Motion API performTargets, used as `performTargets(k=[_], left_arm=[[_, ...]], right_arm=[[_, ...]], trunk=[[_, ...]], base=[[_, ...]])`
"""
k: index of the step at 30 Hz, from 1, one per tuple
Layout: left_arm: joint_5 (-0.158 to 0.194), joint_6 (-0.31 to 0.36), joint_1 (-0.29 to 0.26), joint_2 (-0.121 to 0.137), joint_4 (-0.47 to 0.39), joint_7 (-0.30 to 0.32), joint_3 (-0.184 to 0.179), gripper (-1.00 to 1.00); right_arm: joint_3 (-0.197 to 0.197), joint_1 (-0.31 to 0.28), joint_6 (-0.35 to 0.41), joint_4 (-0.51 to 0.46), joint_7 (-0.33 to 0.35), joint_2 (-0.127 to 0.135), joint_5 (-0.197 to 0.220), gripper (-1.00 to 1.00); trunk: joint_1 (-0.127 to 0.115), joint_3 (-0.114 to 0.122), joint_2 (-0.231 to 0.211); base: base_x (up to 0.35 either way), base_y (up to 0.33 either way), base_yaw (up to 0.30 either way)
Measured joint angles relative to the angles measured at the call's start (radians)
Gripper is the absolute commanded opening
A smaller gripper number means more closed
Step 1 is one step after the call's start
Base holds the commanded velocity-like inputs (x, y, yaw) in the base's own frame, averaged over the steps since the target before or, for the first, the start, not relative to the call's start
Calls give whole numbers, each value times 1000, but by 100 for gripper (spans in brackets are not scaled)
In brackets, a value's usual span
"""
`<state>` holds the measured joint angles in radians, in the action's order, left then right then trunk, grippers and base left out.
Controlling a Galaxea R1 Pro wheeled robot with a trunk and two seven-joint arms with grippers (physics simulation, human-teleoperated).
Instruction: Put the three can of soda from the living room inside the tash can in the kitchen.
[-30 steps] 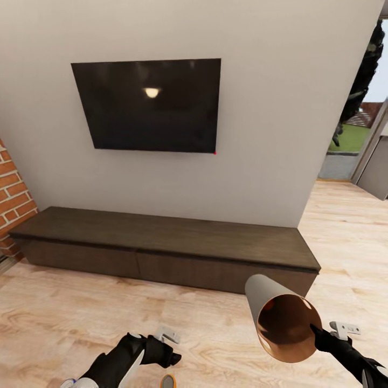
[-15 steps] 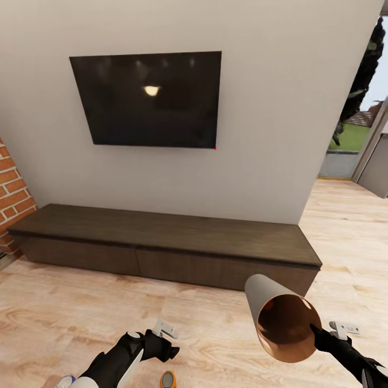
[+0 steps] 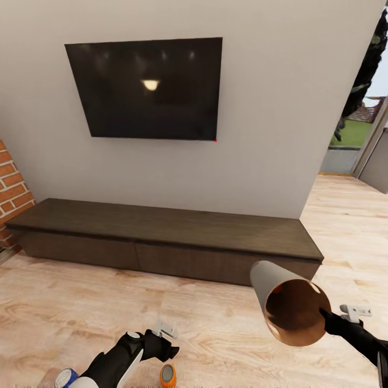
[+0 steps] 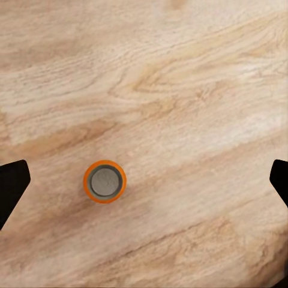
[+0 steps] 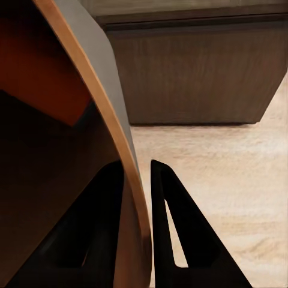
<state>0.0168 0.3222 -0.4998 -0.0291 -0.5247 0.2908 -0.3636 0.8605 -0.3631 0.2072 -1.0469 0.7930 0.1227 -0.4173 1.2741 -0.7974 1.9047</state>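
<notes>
A can of soda [image 3: 167, 375] stood upright on the wood floor [image 3: 64, 307] at the near edge, beneath the left gripper [image 3: 164, 335], whose jaws were spread wide. To the right, the right gripper [image 5: 139, 180] pinched the tash can's [image 3: 285, 304] rim. Farther off, a low cabinet [image 3: 161, 237] sat under a wall TV [image 3: 145, 89].

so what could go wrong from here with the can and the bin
1. The left claw is open above the soda can, but the can sits off-centre toward one finger, so closing could knock it over.
2. The right claw pinches only the trash can rim, and the bin is tipped sideways; it might slip or spill a dropped can.
3. A blue can stands nearby and could be bumped.
</notes>
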Motion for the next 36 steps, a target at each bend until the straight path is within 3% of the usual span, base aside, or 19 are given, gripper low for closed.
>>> performTargets(k=[13, 36], left_arm=[[-1, -11, 0, 0, 1, -1, 0, 100], [1, -35, 0, 0, 3, 1, 0, 100]], right_arm=[[-4, 0, 206, -240, 65, -1, -8, -100], [-18, 2, 213, -249, 68, -5, -10, -100]], trunk=[[50, -61, 91], [138, -169, 252]], base=[[0, 0, 0], [0, 0, 0]])
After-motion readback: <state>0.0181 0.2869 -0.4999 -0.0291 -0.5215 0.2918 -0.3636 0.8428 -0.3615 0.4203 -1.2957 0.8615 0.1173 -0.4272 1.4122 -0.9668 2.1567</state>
